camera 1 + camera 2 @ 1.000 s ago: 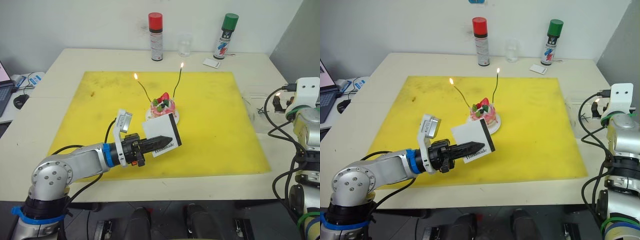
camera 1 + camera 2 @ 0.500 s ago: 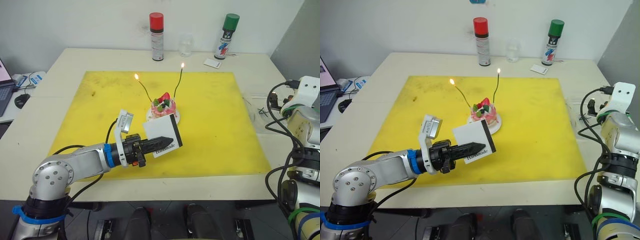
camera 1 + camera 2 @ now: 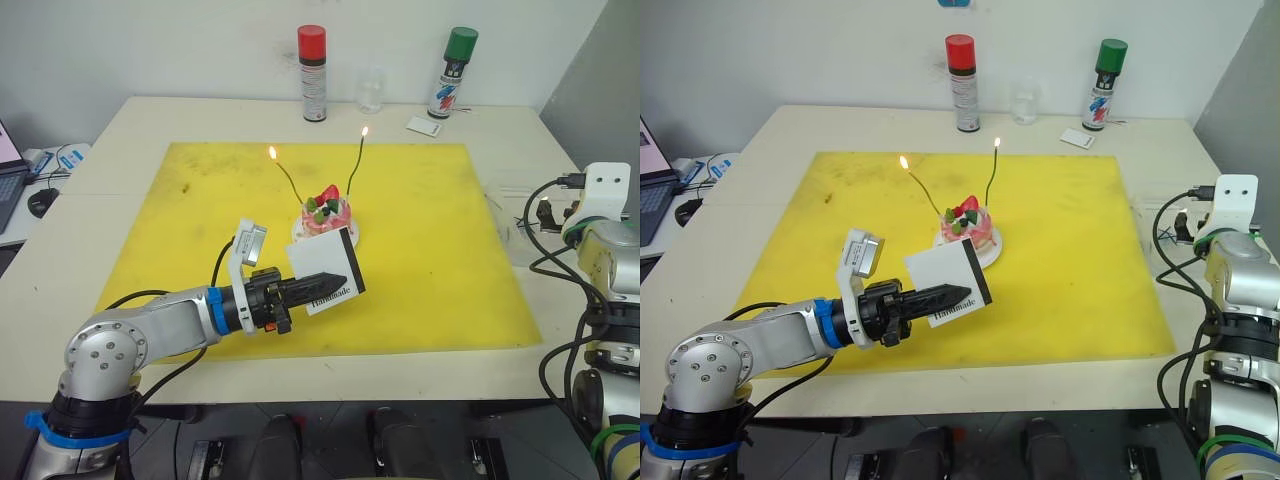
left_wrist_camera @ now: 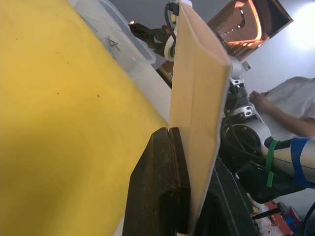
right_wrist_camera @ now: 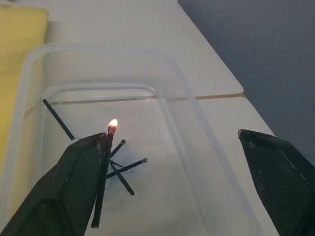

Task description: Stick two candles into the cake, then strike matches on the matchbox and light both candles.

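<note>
Flames burn on both thin green candles (image 3: 288, 177) standing in the small pink cake (image 3: 327, 214) on its white plate, which sits on the yellow mat (image 3: 430, 250) just beyond our left claw (image 3: 325, 277). That claw is clamped on the flat white "Handmade" matchbox (image 3: 324, 268), held upright on edge above the mat. Our right claw (image 5: 172, 162) has its fingers spread wide over a clear plastic tray (image 5: 197, 128) on the table, a lit dark match (image 5: 104, 172) resting against one finger (image 5: 64, 191) and spent matches (image 5: 123, 169) lying below it.
</note>
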